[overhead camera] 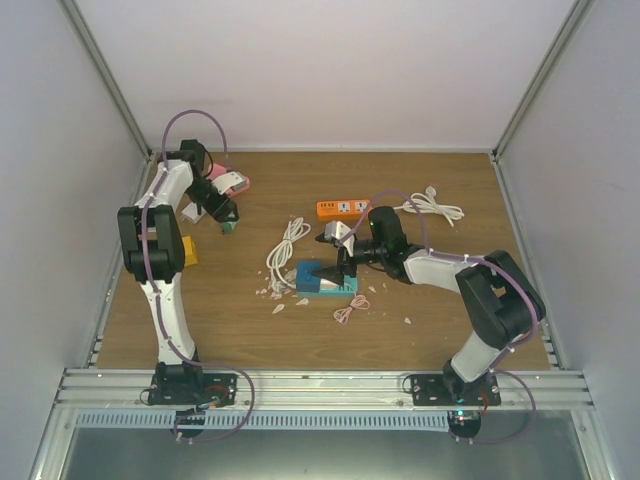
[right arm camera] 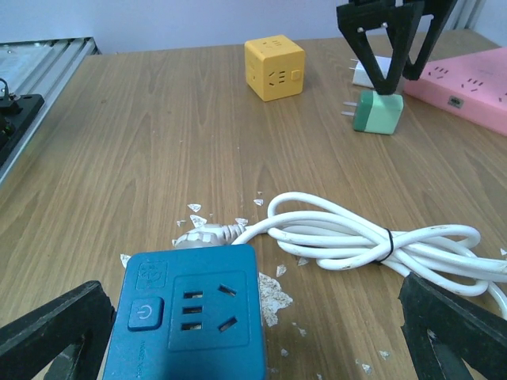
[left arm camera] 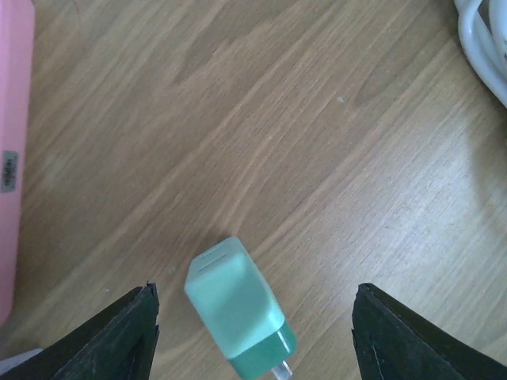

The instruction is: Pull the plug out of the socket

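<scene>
A mint-green plug (left arm camera: 238,307) lies on its side on the wood, prongs bare, apart from any socket. In the right wrist view the plug (right arm camera: 377,112) sits just below my left gripper (right arm camera: 388,75). My left gripper (left arm camera: 255,293) hangs open over it, a finger (left arm camera: 131,332) on each side with a gap to the plug. The blue socket (right arm camera: 194,317) has nothing plugged into its face. My right gripper (right arm camera: 249,317) is wide open, straddling the socket (overhead camera: 322,277) from the right.
A pink power strip (right arm camera: 475,87) and a white adapter (right arm camera: 368,71) lie behind the plug. A yellow cube socket (right arm camera: 275,67) stands at the left. The blue socket's coiled white cable (right arm camera: 372,237) lies beside it among white chips. An orange strip (overhead camera: 342,208) sits farther back.
</scene>
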Robot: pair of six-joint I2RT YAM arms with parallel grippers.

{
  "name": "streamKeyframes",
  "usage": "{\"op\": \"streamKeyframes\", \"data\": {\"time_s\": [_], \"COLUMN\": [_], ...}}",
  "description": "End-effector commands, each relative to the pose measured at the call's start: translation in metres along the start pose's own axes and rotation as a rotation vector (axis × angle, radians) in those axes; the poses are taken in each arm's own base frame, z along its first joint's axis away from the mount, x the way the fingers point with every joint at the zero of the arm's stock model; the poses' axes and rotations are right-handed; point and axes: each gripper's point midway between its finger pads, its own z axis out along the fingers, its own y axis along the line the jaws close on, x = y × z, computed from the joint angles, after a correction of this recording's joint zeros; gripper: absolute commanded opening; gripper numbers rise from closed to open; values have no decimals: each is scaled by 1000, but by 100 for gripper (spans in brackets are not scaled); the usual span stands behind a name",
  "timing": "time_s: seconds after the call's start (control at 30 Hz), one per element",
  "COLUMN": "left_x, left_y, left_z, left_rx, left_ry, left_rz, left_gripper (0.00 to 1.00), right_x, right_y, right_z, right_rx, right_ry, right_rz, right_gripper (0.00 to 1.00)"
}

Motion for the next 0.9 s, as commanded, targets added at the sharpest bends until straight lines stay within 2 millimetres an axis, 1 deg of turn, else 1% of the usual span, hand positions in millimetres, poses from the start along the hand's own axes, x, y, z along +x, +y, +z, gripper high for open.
{"op": "streamKeyframes", "data": {"time_s": [0.0, 0.1, 0.23, 0.3, 0.43, 0.5, 0.57, 0.6, 0.63, 0.7, 0.77, 0.87], "left_x": [-4, 2, 10, 12, 11, 8, 2, -2, -5, -4, -1, 11], "left_y": [-1, -8, -10, -9, -6, -6, -13, -19, -23, -37, -47, -54], "left_z": [3, 7, 16, 17, 18, 15, 10, 9, 6, 6, 7, 15], "left_rx": [-53, -65, -92, -100, -109, -96, -37, 17, 64, 168, 243, 311], "left_ry": [-7, 7, 34, 35, 31, 12, -17, -43, -65, -90, -98, -79], "left_rz": [-42, -58, -80, -89, -95, -99, -99, -102, -102, -110, -117, -139], "left_gripper": [67, 65, 61, 57, 43, 36, 31, 28, 26, 24, 23, 23], "right_x": [-2, 0, 0, 1, 3, 3, 2, 2, 2, 3, 3, 5], "right_y": [-6, -7, -7, -7, -8, -8, -9, -9, -9, -10, -10, -10], "right_z": [-1, -2, -2, -1, -2, -2, -3, -3, -4, -4, -4, -4], "right_rx": [2, -1, -7, -10, -9, -8, -7, -6, -5, -5, -6, -9], "right_ry": [-1, -2, -5, -4, -2, -2, -3, -2, -2, -2, -1, 0], "right_rz": [-7, -1, 7, 11, 14, 14, 14, 15, 14, 16, 17, 24], "right_gripper": [100, 100, 100, 100, 100, 100, 100, 100, 100, 100, 100, 100]}}
